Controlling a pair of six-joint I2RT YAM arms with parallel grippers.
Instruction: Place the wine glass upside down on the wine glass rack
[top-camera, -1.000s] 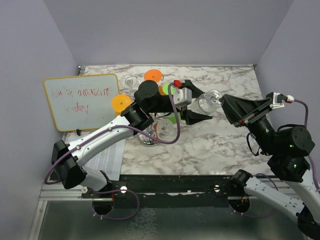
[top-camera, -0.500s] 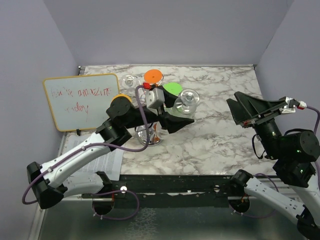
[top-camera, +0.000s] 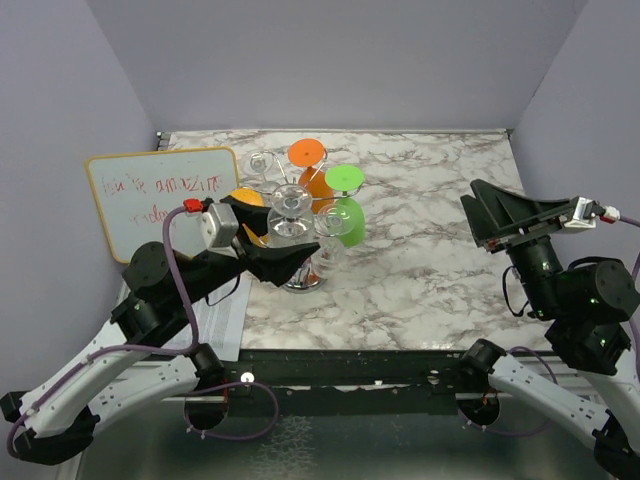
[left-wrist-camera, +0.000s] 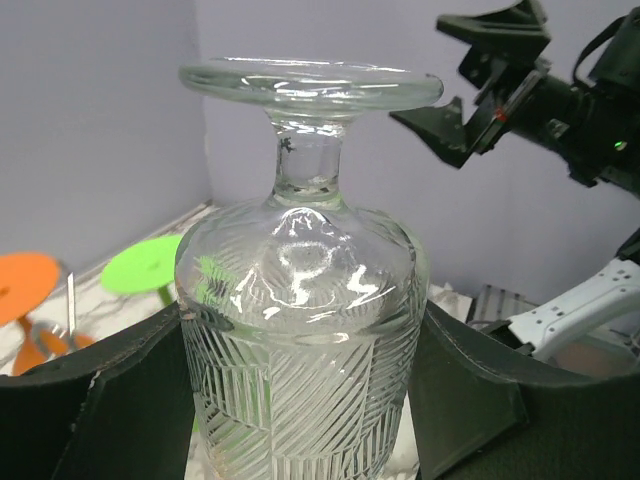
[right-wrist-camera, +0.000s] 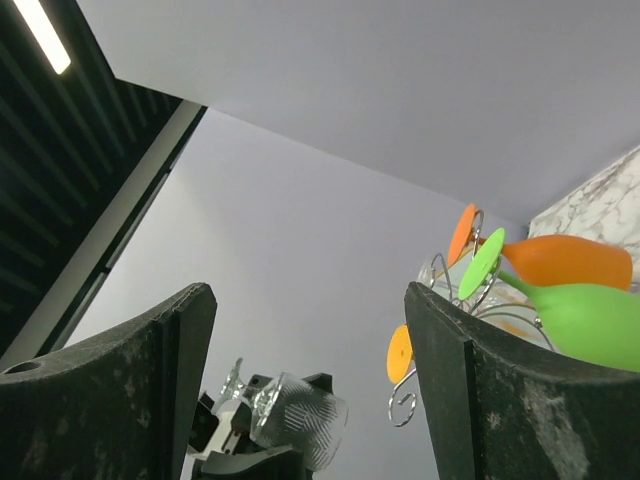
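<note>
1. The desk (top-camera: 430, 270) has a white and grey marbled top, enclosed by plain walls on three sides.

2. The left arm (top-camera: 150, 300) reaches from the near-left corner toward the desk centre. The right arm (top-camera: 560, 290) stands raised at the right side, well apart from all items on the desk.

3. A whiteboard (top-camera: 160, 200) with red handwriting lies at the left edge. A printed paper sheet (top-camera: 215, 320) lies near it, partly under the left arm.

4. The wine glass rack (top-camera: 300, 278) stands left of centre on its round mirrored base. Its looped wire arms carry inverted glasses: an orange glass (top-camera: 307, 153) at the far side and a green glass (top-camera: 345, 178) just beside it on the right.

5. The wine glass (left-wrist-camera: 300, 300) is clear, with a cut line pattern on the bowl. It is held upside down, foot uppermost and upright. In the top view it sits at the near-left side of the rack top, beside the coloured glasses. Contact with a wire arm probably has not been made, but the view does not settle this.

6. The left gripper (left-wrist-camera: 300, 400) has its fingers (left-wrist-camera: 110, 400) clamped on opposite sides of the bowl of the wine glass.

7. The right gripper (right-wrist-camera: 310, 295) has its fingers (right-wrist-camera: 500, 390) spread wide, with nothing between them.
</note>
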